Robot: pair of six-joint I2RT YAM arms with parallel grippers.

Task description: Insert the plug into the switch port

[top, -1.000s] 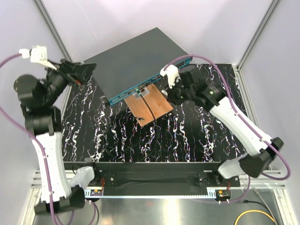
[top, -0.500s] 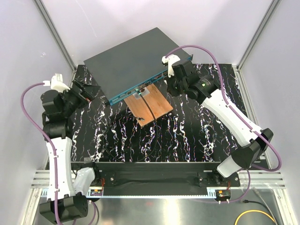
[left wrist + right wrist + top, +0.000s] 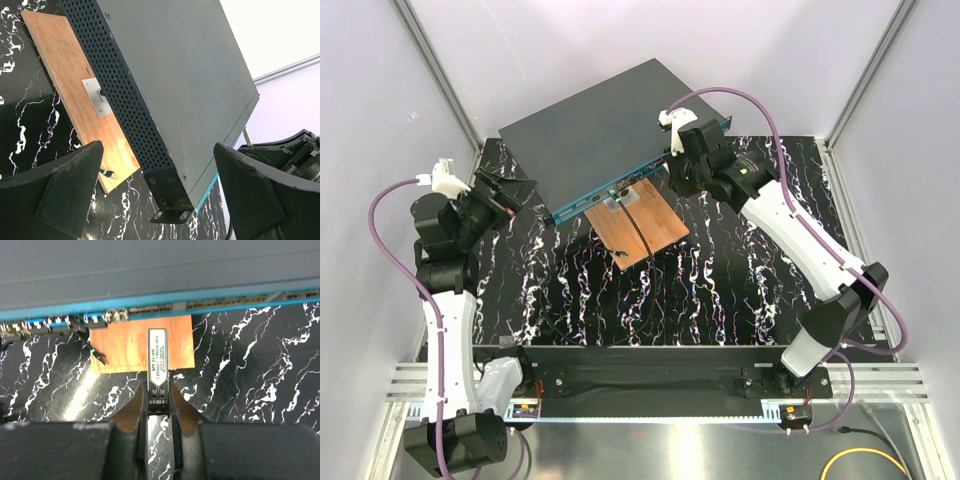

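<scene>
Switch (image 3: 610, 130) sits at the worktop's (image 3: 720, 290) far side; the left hand (image 3: 512, 190) stands spread and empty beside it. Right hand (image 3: 158, 396), clamped on the plug (image 3: 158, 357) short of the ports (image 3: 100, 318), should square it to one before pushing straight.

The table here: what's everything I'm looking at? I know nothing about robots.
switch: one, dark grey, teal-blue front, angled at the table's back.
board: one, copper-brown, before the switch's ports.
bracket: one, silver, on the board.
wire: one, black, on the board.
plug: one, silver, white label, facing the ports, not inserted.
table: one, black, white-veined.
cables: two, purple, one along each arm.
left gripper: one, black, open, empty, beside the switch.
right gripper: one, black, shut on the plug.
</scene>
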